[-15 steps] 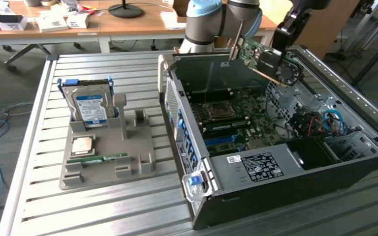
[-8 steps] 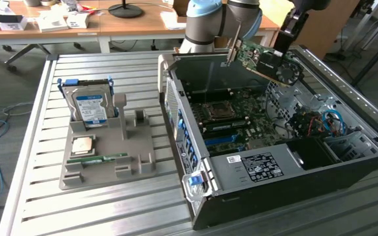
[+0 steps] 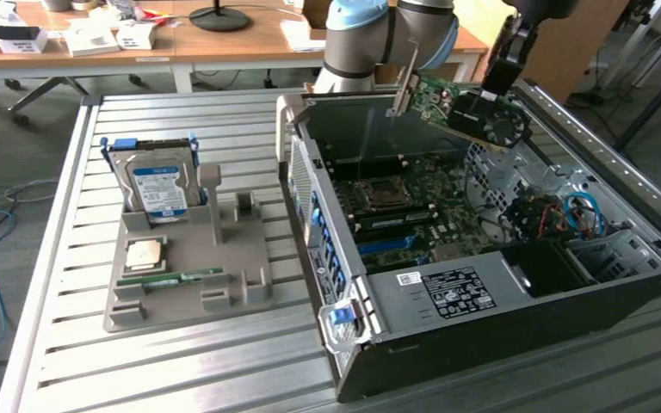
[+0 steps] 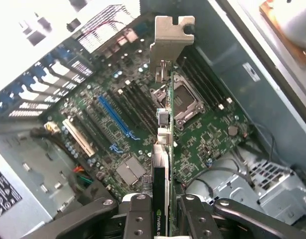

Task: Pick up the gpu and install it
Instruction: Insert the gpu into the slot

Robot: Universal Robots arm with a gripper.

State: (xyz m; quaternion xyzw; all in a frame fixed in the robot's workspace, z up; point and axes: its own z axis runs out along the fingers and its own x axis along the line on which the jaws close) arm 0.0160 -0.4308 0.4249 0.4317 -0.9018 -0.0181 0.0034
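We look over an office floor with wooden desks behind and, in front, a slatted metal surface (image 3: 193,370) that carries an open computer case (image 3: 446,361). The grey, blue-capped arm (image 3: 388,34) rises behind the case's far wall and reaches over its open top, its dark wrist link slanting down toward the interior. The tool (image 3: 485,99) hangs above the far end of the case, its two black, bolted fingers (image 4: 138,219) clamped on either side of the gpu (image 3: 468,107).

The gpu is in the air over the case, tilted, clear of the motherboard (image 3: 405,206) below it. From the exterior view it is a green circuit card with a black cooler on one face and a silvery metal bracket (image 3: 399,86) at the end pointing away from the tool. In the wrist view we see it edge-on: a thin dark strip (image 4: 165,149) with a small green logo near the fingers and the notched, folded bracket (image 4: 173,37) at its far end.

Inside the case, under the card, lie the green motherboard (image 4: 118,124), a square steel-framed processor socket (image 4: 185,102) and a long blue slot (image 4: 113,117). Beside the case, on the exterior view's left, a grey moulded tray (image 3: 221,258) holds an upright hard drive (image 3: 158,189).
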